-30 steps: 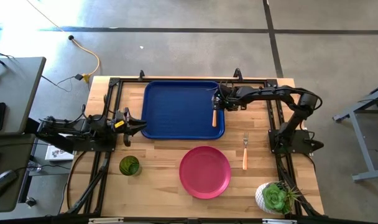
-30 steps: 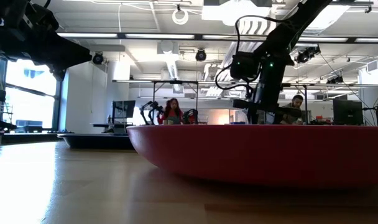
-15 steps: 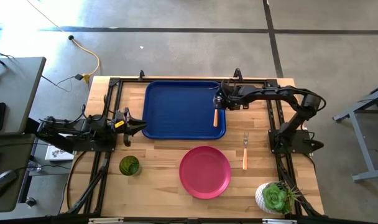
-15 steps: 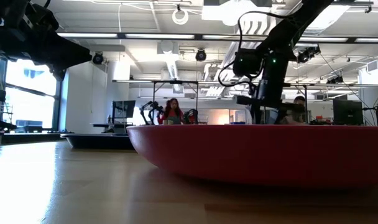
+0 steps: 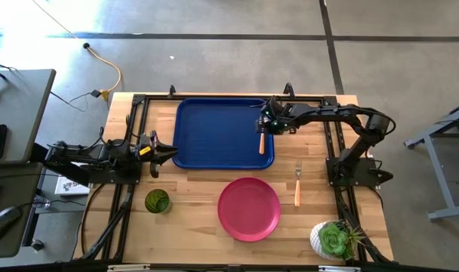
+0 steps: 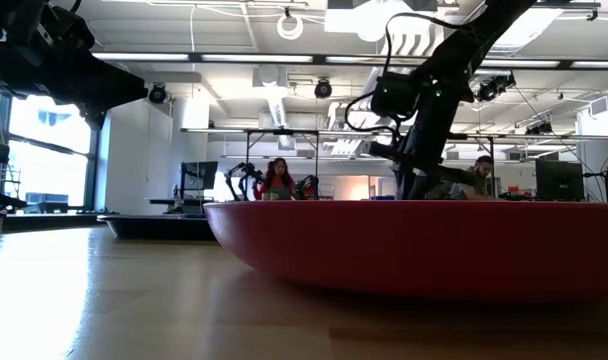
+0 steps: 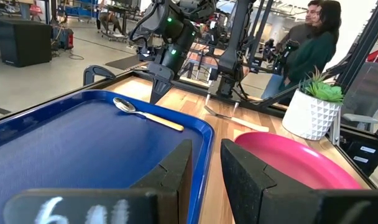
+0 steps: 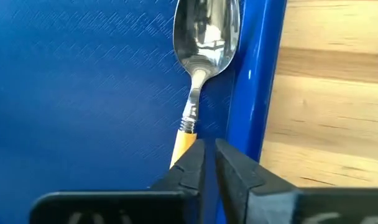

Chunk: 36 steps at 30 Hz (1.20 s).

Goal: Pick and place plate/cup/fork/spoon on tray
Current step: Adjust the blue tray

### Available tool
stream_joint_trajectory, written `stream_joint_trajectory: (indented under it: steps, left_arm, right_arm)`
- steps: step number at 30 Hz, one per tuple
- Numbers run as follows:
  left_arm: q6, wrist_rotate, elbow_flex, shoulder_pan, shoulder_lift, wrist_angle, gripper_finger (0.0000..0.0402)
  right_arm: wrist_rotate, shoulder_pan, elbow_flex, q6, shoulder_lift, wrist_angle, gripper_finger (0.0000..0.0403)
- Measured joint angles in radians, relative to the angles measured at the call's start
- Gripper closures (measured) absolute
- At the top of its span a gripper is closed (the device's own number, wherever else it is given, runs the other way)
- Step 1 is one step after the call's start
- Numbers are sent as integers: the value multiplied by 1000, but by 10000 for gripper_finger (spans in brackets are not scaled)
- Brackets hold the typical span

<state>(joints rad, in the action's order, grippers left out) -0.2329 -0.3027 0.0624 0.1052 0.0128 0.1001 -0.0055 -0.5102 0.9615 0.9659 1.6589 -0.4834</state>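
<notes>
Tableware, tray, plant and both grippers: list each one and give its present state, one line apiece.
spoon: lying in the tray, by its right rim.
tray: holds only the spoon.
fork: flat on the table.
plate: on the table, empty.
cup: upright on the table.
plant: upright.
right gripper: above the spoon, nearly shut, empty.
left gripper: beside the tray, empty.
</notes>
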Motion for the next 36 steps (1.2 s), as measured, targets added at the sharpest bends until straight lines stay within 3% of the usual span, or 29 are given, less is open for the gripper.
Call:
stream_joint_trajectory:
  steps: [6,36]
  left_arm:
    - [0,0,0,0,0,0,326]
    - [0,-17,0,0,0,-1,326]
  right_arm:
    - [31,-5,0,-2,3,-6,402]
    - [27,-5,0,-23,64,-2,403]
